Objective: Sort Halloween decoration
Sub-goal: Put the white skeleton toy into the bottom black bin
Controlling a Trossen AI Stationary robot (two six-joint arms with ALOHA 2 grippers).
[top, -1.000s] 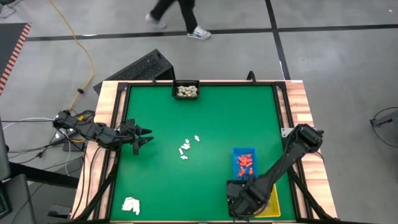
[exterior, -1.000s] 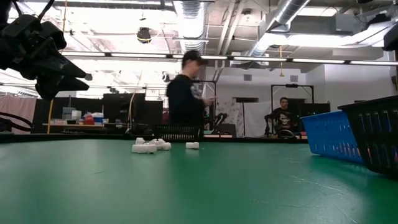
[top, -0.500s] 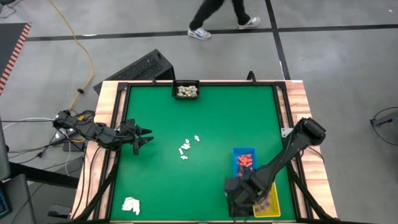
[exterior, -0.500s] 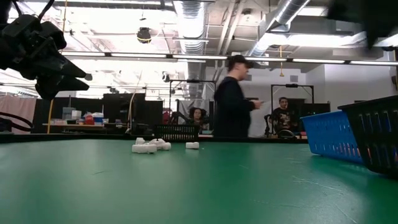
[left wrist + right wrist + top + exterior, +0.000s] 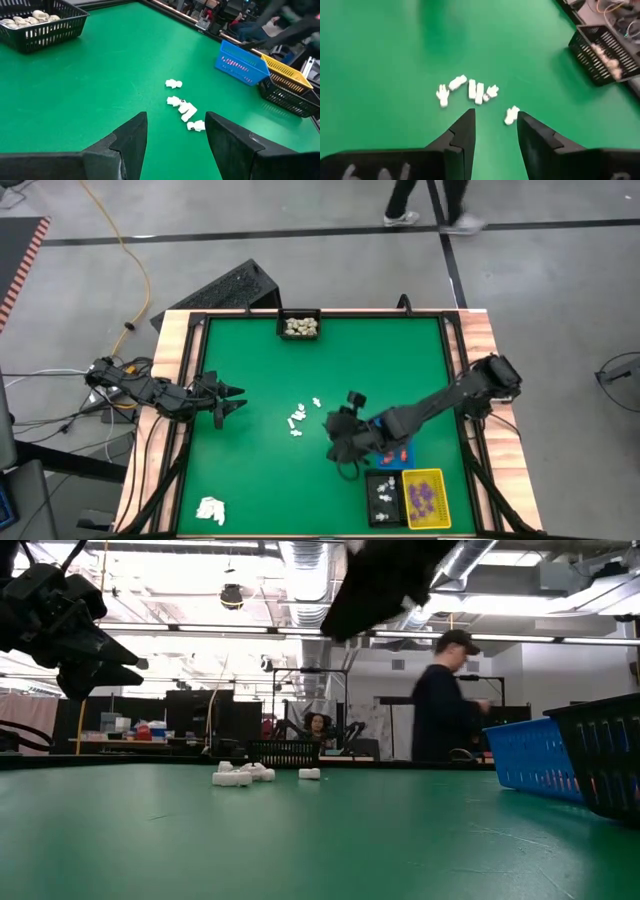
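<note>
Grey concrete floor (image 5: 560, 290) with black tape lines (image 5: 300, 232), yellow cable (image 5: 125, 250).

A white paper wad (image 5: 210, 509) lies at the green tabletop's (image 5: 260, 370) near left corner. A yellow cable (image 5: 128, 255) crosses the floor. A person (image 5: 445, 697) walks beyond the far edge.

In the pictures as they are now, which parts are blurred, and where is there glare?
Low view: the right arm is a dark smear at the top, the walking person is blurred, and the ceiling lights glare. Right wrist view: the black basket is smeared, while the white pieces are only slightly soft. Left wrist view: the mat is sharp, the far arm hazy.
</note>
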